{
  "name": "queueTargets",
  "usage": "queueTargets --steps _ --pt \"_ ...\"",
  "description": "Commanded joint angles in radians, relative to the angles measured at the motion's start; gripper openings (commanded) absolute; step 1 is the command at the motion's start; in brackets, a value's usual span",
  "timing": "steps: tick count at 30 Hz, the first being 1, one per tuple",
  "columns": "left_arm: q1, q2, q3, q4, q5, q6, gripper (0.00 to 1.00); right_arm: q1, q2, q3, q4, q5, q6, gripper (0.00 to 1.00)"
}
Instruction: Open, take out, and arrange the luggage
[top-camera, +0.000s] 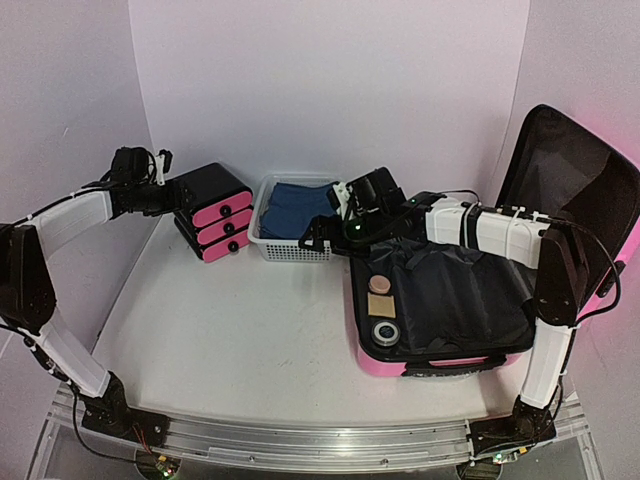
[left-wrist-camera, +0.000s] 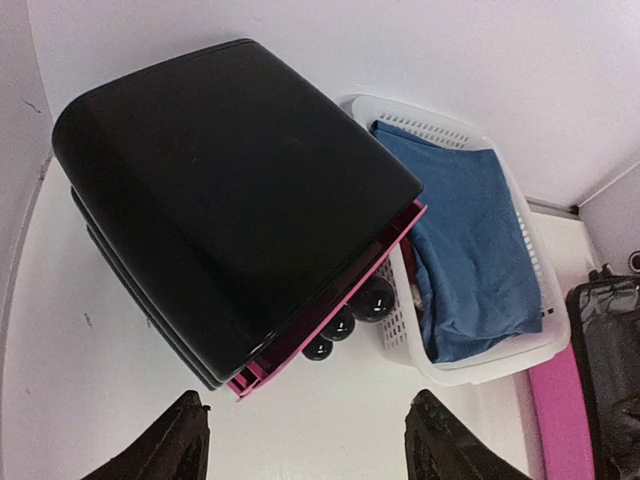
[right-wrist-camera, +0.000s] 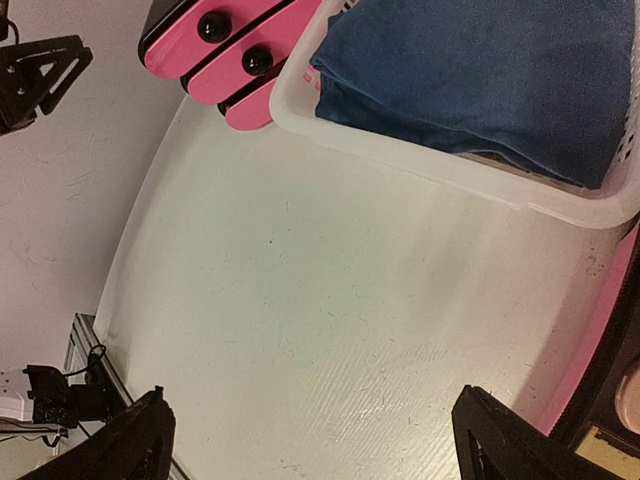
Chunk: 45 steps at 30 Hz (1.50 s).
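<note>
The luggage lies open at the right of the table, a pink shell with black lining, its lid standing up against the right wall. A tan round item and a round tin rest in its left part. My right gripper hovers open over bare table, between the luggage's far left corner and the basket, holding nothing. A strip of the pink shell shows at that view's right edge. Beside the drawer unit's left end, my left gripper is open and empty.
A small black drawer unit with pink fronts stands at the back left. Next to it a white mesh basket holds folded blue cloth. White walls close the back and both sides.
</note>
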Motion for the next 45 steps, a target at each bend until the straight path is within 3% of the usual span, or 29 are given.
queueTargets --steps 1,6,12,28,36,45 --pt "0.001 0.042 0.13 -0.075 0.031 0.162 0.56 -0.006 -0.046 -0.004 0.032 -0.011 -0.015 0.98" --pt "-0.004 0.103 0.206 -0.049 0.254 0.097 0.56 -0.006 -0.051 -0.011 0.032 -0.016 -0.013 0.98" --pt "-0.018 0.196 0.284 -0.1 0.309 0.113 0.67 -0.007 -0.085 -0.045 0.032 0.001 -0.021 0.98" --pt "-0.132 0.31 0.387 -0.225 -0.003 0.366 0.77 -0.014 -0.111 -0.086 0.031 0.014 -0.024 0.98" --pt "-0.146 0.309 0.391 -0.231 -0.072 0.415 0.8 -0.015 -0.101 -0.081 0.032 0.002 -0.015 0.98" --pt "-0.145 0.254 0.412 -0.231 -0.054 0.382 0.78 -0.015 -0.099 -0.083 0.032 -0.002 -0.015 0.98"
